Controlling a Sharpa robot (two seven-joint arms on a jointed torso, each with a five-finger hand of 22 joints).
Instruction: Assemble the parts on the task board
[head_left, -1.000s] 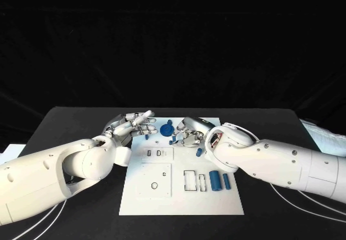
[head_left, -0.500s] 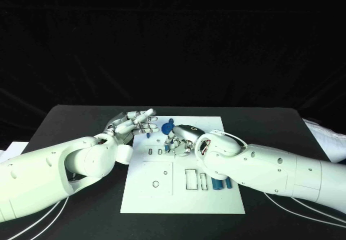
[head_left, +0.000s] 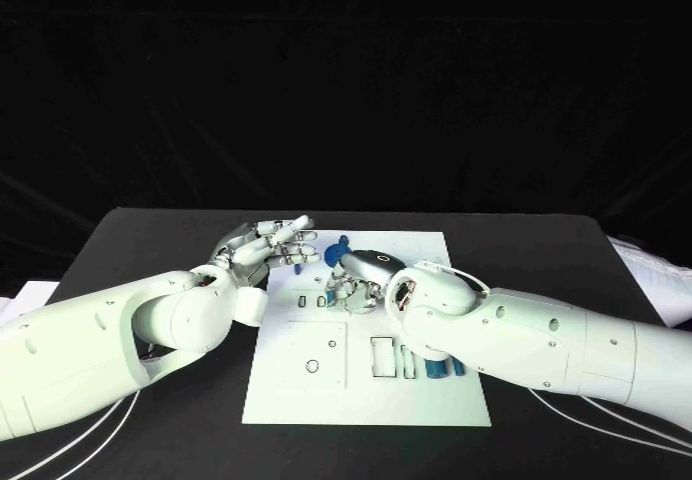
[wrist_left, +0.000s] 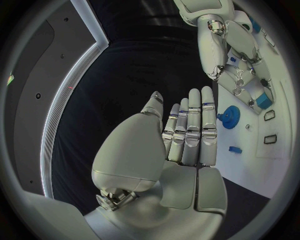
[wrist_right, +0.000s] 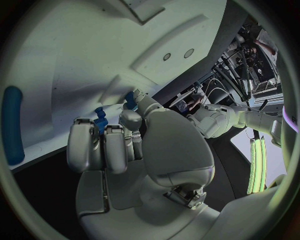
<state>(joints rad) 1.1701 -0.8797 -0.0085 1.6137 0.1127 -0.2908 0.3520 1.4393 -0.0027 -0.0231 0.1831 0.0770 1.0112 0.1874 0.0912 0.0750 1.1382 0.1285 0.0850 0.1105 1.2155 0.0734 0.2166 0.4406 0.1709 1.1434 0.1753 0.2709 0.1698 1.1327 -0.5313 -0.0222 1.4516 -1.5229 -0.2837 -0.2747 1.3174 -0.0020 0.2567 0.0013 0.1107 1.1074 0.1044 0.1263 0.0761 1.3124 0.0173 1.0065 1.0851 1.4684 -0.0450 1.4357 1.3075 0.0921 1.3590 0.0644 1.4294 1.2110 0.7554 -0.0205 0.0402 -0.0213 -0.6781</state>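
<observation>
R hand (head_left: 358, 280) shifted inward, covering task board (head_left: 368, 385) slots

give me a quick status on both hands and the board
Left robot hand open, hovering beside board. Right robot hand pinching small blue part over board. Nothing blocking.

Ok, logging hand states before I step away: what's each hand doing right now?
Left hand: open, fingers straight, holding nothing.
Right hand: pinching a small blue plastic part over the white task board.

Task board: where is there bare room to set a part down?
The task board's near strip, below the rectangular slots, is bare. The far end is crowded: the left robot hand, right robot hand and blue gear.
</observation>
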